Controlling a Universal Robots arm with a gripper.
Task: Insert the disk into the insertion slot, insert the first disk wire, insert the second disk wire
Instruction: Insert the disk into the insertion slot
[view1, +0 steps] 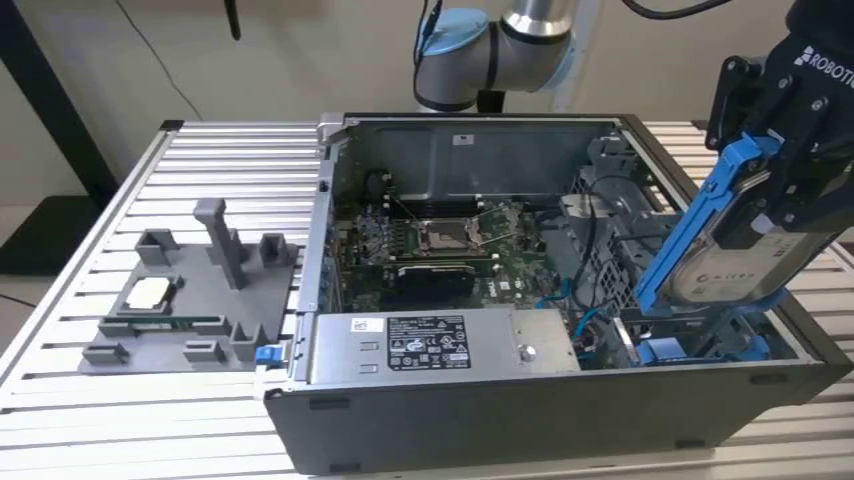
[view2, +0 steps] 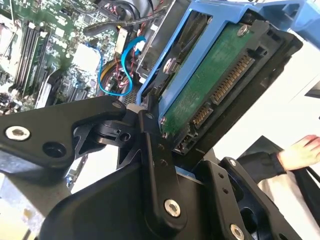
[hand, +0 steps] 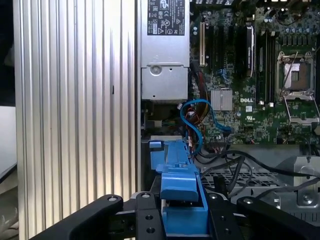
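The disk (view1: 727, 255), silver-grey with a white label in a bright blue carrier, hangs tilted above the open computer case at the exterior view's right. My gripper (view1: 774, 205) is shut on its upper part. Its lower end dips toward the insertion slot (view1: 701, 348), a grey metal bay with blue plastic parts in the case's near right corner. In the second wrist view the disk's green circuit board and connector (view2: 210, 85) sit between my black fingers (view2: 152, 135). The first wrist view looks along the blue carrier (hand: 177, 185) clamped in my gripper (hand: 182, 212). A loose blue cable (view1: 583, 310) (hand: 200, 115) loops beside the bay.
Inside the case lie a grey labelled power-supply box (view1: 441, 345) and the motherboard (view1: 441, 240). A grey fixture (view1: 187, 300) holding small parts stands on the slatted table at the exterior view's left. A person's hand (view2: 302, 150) shows beyond the case.
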